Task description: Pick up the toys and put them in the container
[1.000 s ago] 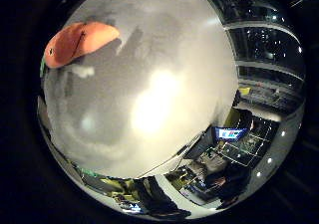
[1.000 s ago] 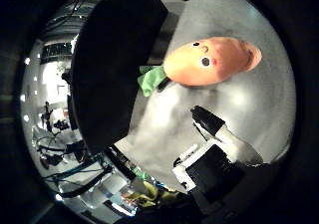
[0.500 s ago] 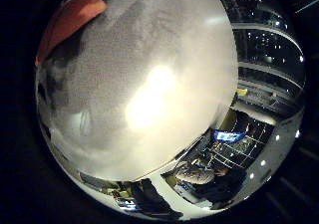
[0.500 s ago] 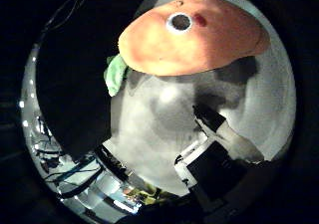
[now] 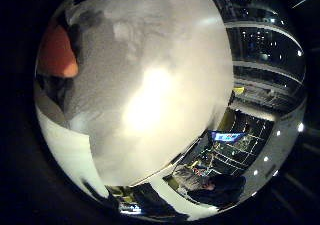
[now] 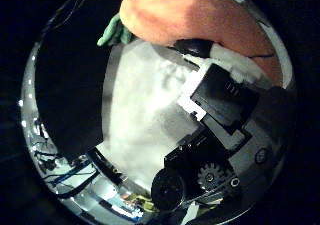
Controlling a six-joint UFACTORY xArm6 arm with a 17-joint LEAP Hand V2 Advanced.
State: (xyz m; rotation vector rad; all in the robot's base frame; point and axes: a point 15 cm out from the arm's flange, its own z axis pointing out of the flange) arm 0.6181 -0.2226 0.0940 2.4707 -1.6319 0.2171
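An orange plush carrot toy (image 6: 200,15) with round eyes and green leaves (image 6: 115,32) lies on the grey table (image 5: 150,85), very close under my palm. My right hand (image 6: 220,100) shows as black and white parts with a gear, and one finger is curled in so that its dark tip (image 6: 195,47) presses against the toy's side. In the little finger side view only an orange edge of the toy (image 5: 55,52) shows, with a dark shape beside it. The black container (image 6: 70,85) stands next to the toy's leaf end.
The grey table top ends at an edge (image 5: 165,170), with the room's shelves and a lit screen (image 5: 227,135) beyond it. A broad white band (image 5: 65,150) lies along one side of the table view.
The palm has come closer to the toy, which now fills more of the view. The finger that lay stretched out over the table has curled in against the toy.
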